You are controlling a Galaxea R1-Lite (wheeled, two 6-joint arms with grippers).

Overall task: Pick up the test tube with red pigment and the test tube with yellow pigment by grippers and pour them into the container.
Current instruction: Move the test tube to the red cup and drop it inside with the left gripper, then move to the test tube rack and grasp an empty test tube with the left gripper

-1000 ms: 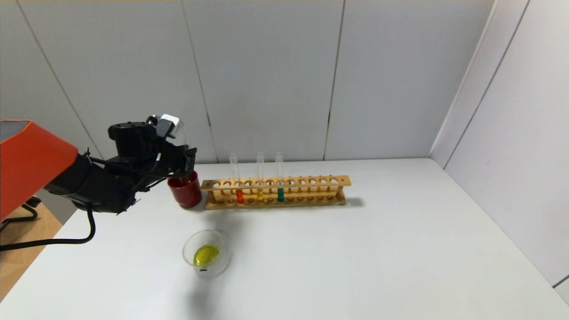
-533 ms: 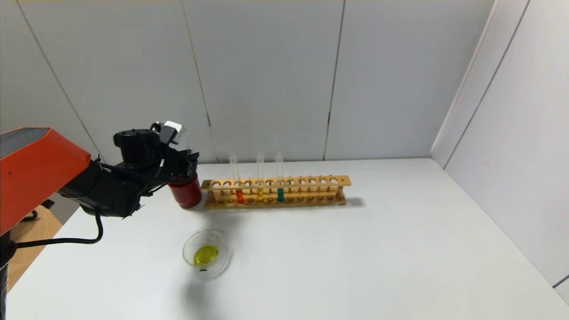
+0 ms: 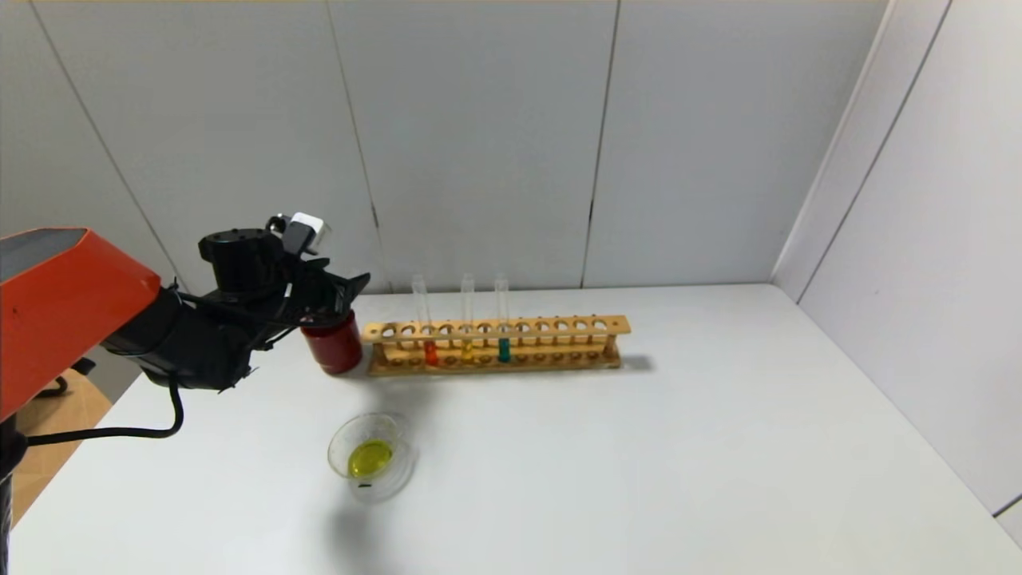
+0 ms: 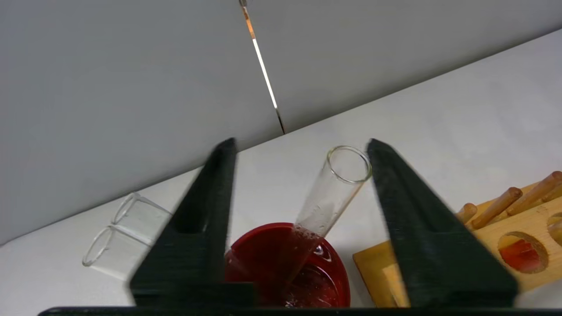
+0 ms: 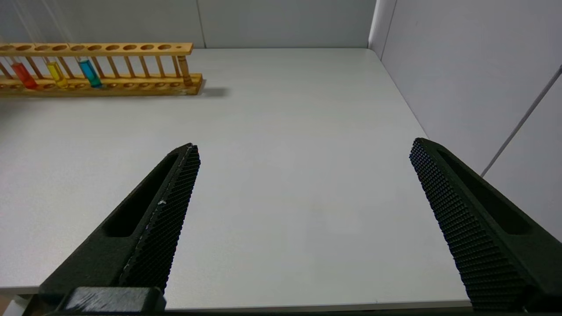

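Grey wall panels back the white table [image 3: 639, 447], where the left gripper [image 4: 298, 151] hangs released above the dark red cup [image 3: 336, 345], an empty tube [image 4: 333, 188] leaning inside, fingers apart and clear of it. Just beside, the wooden rack [image 3: 495, 345] holds the test tube with red pigment [image 3: 430, 351], a yellow tube [image 3: 467, 348] and a teal tube [image 3: 504, 348]; the container [image 3: 371, 455] of yellow liquid sits nearer, and the right gripper [image 5: 303, 147] gapes, parked well apart

Left gripper [image 3: 339, 289] covers the top of the red cup [image 3: 334, 345] in the head view. In the left wrist view, the frame edge cuts off the cup's base, the finger bases and most of the rack [image 4: 500, 237]. The empty tube [image 4: 330, 193] leaning in the cup has its lower end blurred behind wet glass. Two faint clear rims [image 4: 118, 237] beside the left finger [image 4: 197, 228] are partly hidden; what they belong to cannot be told. The right wrist view crops the rack's left end [image 5: 26, 66] and both finger bases of the right gripper [image 5: 303, 149], which lies outside the head view.
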